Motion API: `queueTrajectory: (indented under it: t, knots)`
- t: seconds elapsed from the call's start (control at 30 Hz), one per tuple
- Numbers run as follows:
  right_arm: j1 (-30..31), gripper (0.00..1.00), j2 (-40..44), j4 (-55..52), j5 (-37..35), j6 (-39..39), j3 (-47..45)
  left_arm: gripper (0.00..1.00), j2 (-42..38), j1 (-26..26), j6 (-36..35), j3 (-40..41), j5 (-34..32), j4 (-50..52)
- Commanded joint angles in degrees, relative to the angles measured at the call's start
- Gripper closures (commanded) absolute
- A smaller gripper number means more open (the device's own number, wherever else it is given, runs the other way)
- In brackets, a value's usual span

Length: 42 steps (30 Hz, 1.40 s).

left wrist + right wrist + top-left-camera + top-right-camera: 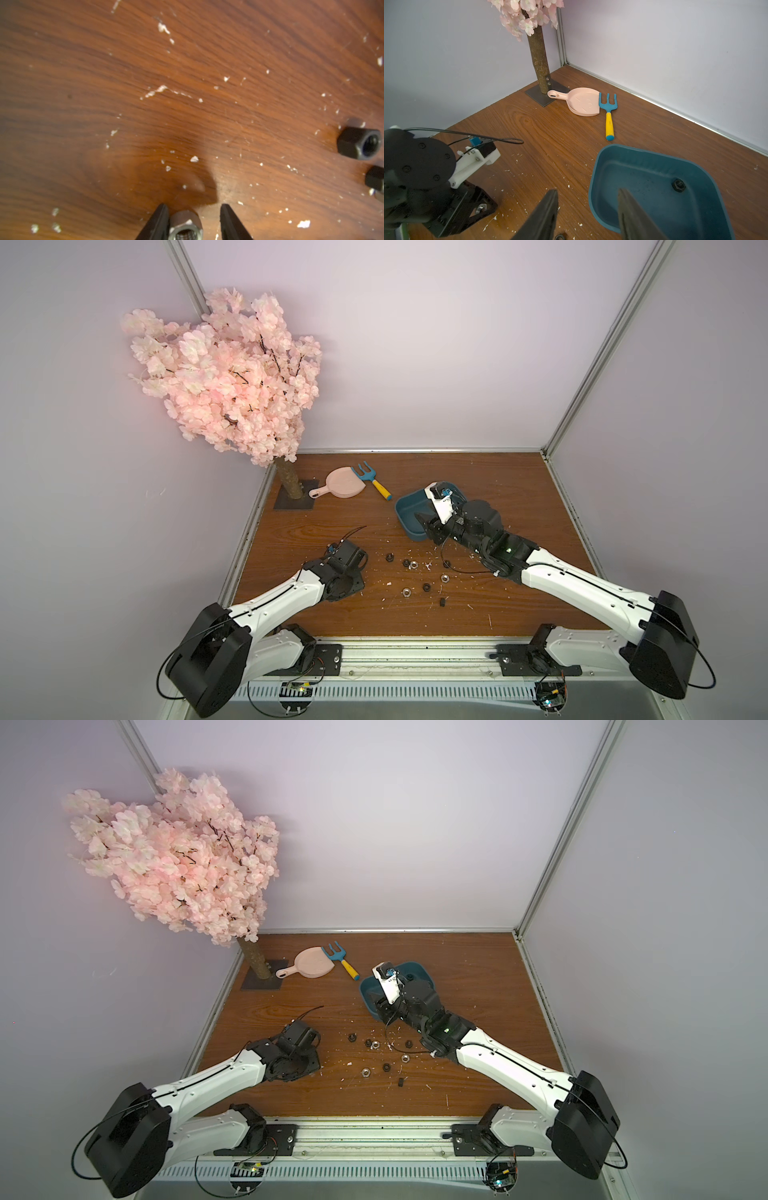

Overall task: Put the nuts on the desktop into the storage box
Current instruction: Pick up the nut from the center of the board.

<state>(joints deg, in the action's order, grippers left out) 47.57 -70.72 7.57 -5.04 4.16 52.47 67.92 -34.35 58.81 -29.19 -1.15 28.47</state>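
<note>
Nuts (426,586) lie scattered on the desktop (519,497) between the two arms, about seven in both top views, black and silver mixed. One black nut (678,185) already sits in the box (643,158), which stands just beyond the cluster, under the right arm.

A silver nut (186,227) rests on the board between the jaws of the left gripper (193,205). The jaws stand apart; the nut touches one finger, with a clear gap to the other, so it is bracketed rather than gripped. The right gripper (587,190) hangs at the box's near rim, jaws apart and empty.

The step in hand looks like the left arm's pick. Next, the jaws need to close squarely on the nut's flats, since so small a piece could squirt sideways. Then comes a lift and a carry to the box, which the right arm would do well to clear first.
</note>
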Motion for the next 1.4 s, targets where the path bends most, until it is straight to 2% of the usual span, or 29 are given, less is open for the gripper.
queueTrajectory:
  t: [0.0, 0.17, 0.47, 0.73, 0.87, 1.0, 1.1, 1.27, 1.37]
  knots:
    - [0.36, 0.48, 1.98, 1.33, -1.7, 0.89, 0.37, 0.54, 4.37, -1.94, -2.52, 1.83, 4.49, 8.11]
    - [0.33, 0.48, 2.86, 1.93, -2.22, 1.02, -0.71, 0.53, 5.48, -2.21, -4.83, -3.03, -0.03, 12.92]
    - [0.33, 0.48, 3.26, 1.58, -2.89, 0.07, -0.69, 0.53, 8.14, -2.63, -7.31, -4.45, 0.96, 14.73]
    - [0.33, 0.48, 4.36, 1.87, -2.49, 0.59, -1.05, 0.54, 12.76, -2.65, -11.02, -9.27, -2.55, 14.68]
    - [0.36, 0.48, 4.71, 1.24, -2.57, 0.36, -0.61, 0.65, 14.93, -2.66, -11.34, -9.42, -1.17, 14.6]
    - [0.34, 0.48, 5.01, 1.57, -2.53, 0.38, -1.02, 0.68, 14.96, -2.65, -11.64, -10.12, -2.02, 14.42]
    - [0.34, 0.48, 4.85, 1.66, -2.21, 0.41, -1.3, 0.78, 14.87, -2.65, -12.66, -11.67, -3.16, 14.34]
    - [0.4, 0.47, 5.89, 4.02, 0.97, -1.75, -4.07, 0.79, 13.99, -2.66, -16.5, -16.33, -1.65, 14.34]
    - [0.35, 0.45, 8.22, 7.26, 7.52, -8.11, -8.46, 0.8, 11.67, -2.65, -19.56, -19.95, 0.97, 14.27]
